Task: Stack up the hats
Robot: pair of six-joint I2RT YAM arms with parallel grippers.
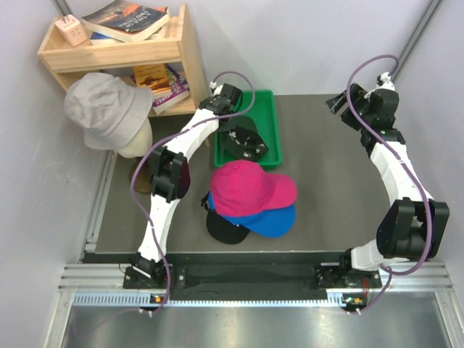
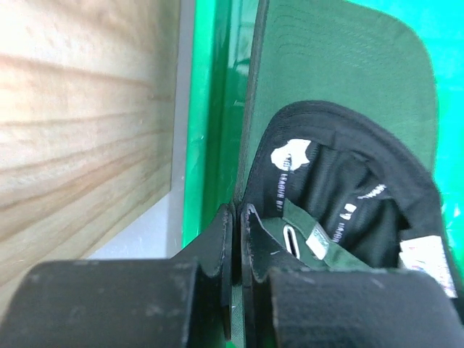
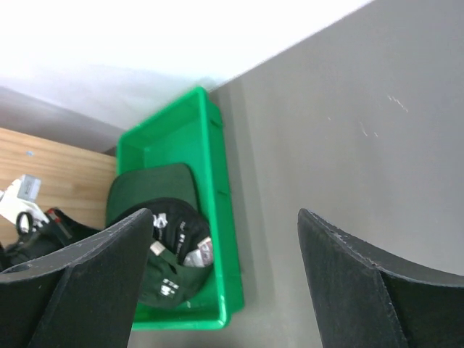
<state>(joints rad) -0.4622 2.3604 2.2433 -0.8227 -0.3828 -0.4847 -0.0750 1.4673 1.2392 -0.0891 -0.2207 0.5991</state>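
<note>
Left gripper pinches rim of dark green fabric cap, upturned in green plastic tray below, probably for lifting out. Right gripper spread wide, empty.

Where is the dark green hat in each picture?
Top external: dark green hat upper middle, inside the green tray.
Left wrist: hat fills the right side, inside showing.
Right wrist: hat lower left, in the tray.
Shared landmark: the green tray.

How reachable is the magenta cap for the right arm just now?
Probably yes: the magenta cap lies on top of the pile, the right gripper is open with bare table between them, and the left arm is away at the green bin.
</note>
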